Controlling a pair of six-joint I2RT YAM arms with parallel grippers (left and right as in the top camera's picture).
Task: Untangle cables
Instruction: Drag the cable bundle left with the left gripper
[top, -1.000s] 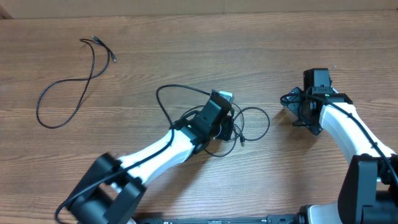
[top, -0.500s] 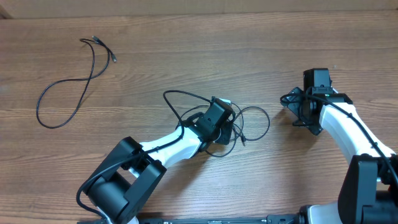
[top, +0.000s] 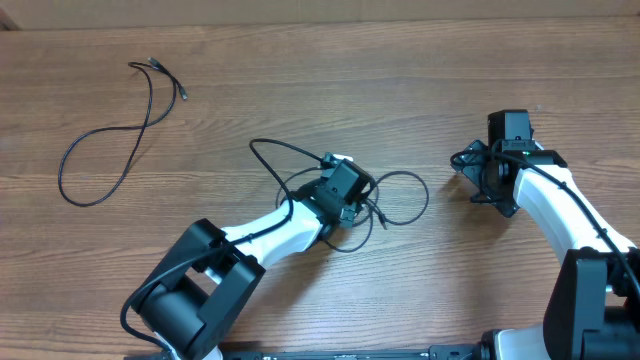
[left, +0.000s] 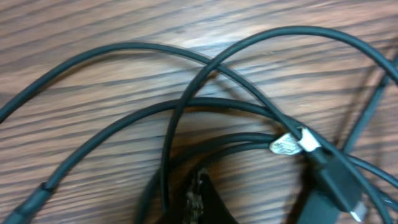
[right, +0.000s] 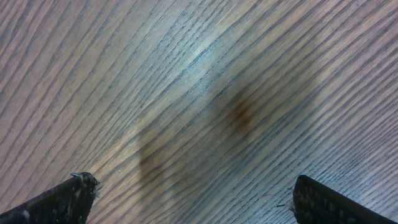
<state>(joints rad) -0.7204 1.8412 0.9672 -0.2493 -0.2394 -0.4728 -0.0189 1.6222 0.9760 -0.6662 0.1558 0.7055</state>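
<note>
Tangled cables (top: 425, 195) lie mid-desk (top: 300, 80), loops crossing under the left hand (top: 345, 188). One loose cable (top: 140, 130) sits far left, well apart. They look thin, light and floppy with a likely slick jacket, so pulling one probably drags the rest. Best hold is by the silvery plug (left: 287, 144), which is stiffer. Can't tell whether the left hand grips anything. Right hand (right: 196, 202) is spread wide over bare desk and holds nothing.

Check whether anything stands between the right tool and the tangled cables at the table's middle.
Nothing visible does. Only bare table lies between the right tool and the cables. The left tool is above the cables themselves, not in that gap.
</note>
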